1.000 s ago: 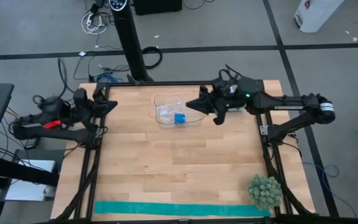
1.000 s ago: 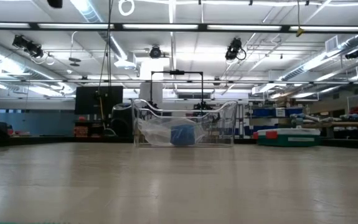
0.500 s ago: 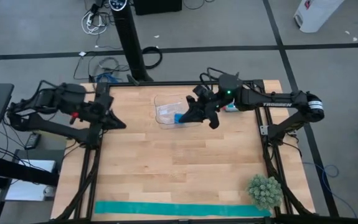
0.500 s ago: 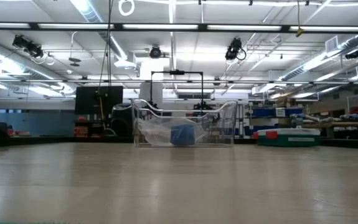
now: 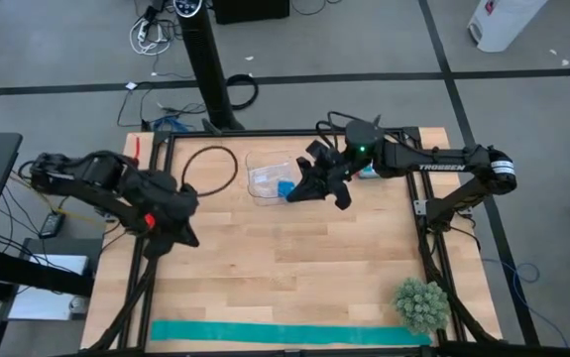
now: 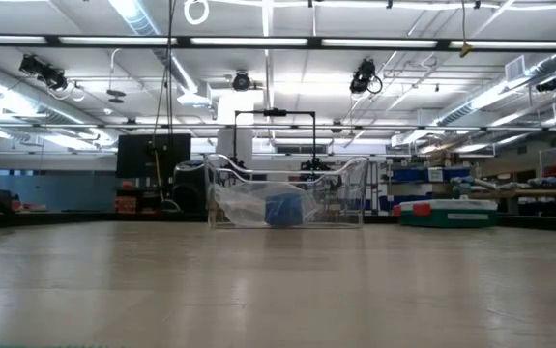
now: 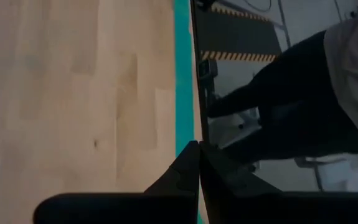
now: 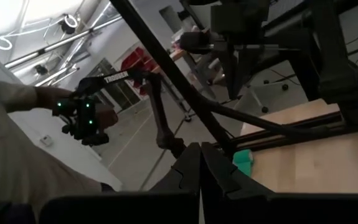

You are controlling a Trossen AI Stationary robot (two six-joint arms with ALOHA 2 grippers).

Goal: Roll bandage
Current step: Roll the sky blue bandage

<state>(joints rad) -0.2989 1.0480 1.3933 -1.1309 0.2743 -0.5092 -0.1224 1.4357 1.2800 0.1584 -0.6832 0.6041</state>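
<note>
The bandage (image 5: 289, 334) is a long teal ribbon lying flat along the table's near edge; in the left wrist view it (image 7: 182, 74) runs along the board's rim. My left gripper (image 5: 187, 236) is shut, slants down over the left part of the table, and stands well short of the bandage. My shut left fingers (image 7: 191, 163) hold nothing. My right gripper (image 5: 290, 194) is shut and level at the far middle, over the near rim of a clear container (image 5: 265, 174). In the right wrist view its fingers (image 8: 194, 163) are shut on nothing.
The clear container holds a small blue roll (image 5: 285, 187), also seen in the low view (image 6: 282, 210). My left arm's black cable loop (image 5: 210, 169) sticks out over the far left. A green spiky plant (image 5: 421, 304) stands at the near right corner. A person (image 7: 315, 93) stands beyond the near edge.
My left gripper has swung from the table's far left edge inward and toward the near edge, tipping from level to slanting down; it stays shut. My right gripper has shifted a little left and nearer, over the container, and has turned somewhat. The bandage has not moved.
</note>
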